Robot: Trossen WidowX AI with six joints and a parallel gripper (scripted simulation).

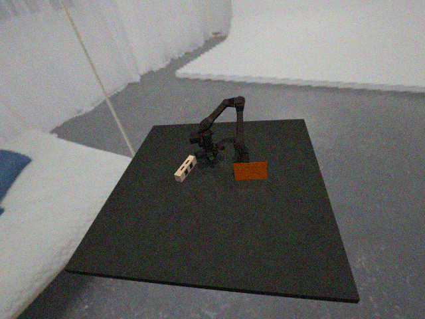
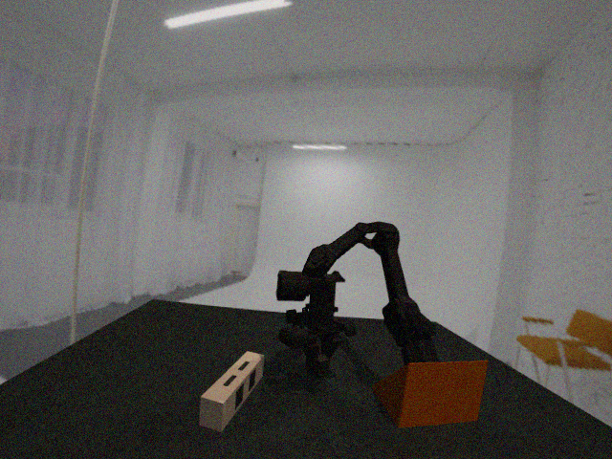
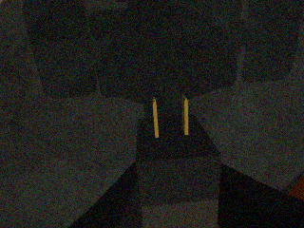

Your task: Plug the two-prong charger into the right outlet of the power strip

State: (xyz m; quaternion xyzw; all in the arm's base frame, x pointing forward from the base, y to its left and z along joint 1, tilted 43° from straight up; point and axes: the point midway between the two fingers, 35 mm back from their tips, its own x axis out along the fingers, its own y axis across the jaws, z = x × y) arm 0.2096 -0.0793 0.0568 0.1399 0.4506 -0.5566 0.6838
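Note:
The dark charger is between the fingers, with its two brass prongs pointing away from the wrist camera, down toward the table. My gripper is shut on the charger, low over the table just left of the arm's base; the dark fingers and charger are hard to tell apart in the top and exterior views. The pale power strip stands left of the gripper in the top and exterior views, apart from it. It has two dark slots on top and two dark openings on the side facing right.
An orange wedge-shaped block stands right of the gripper, in front of the arm's forearm or base parts; its edge shows in the wrist view. The dark table has its left edge beyond the power strip.

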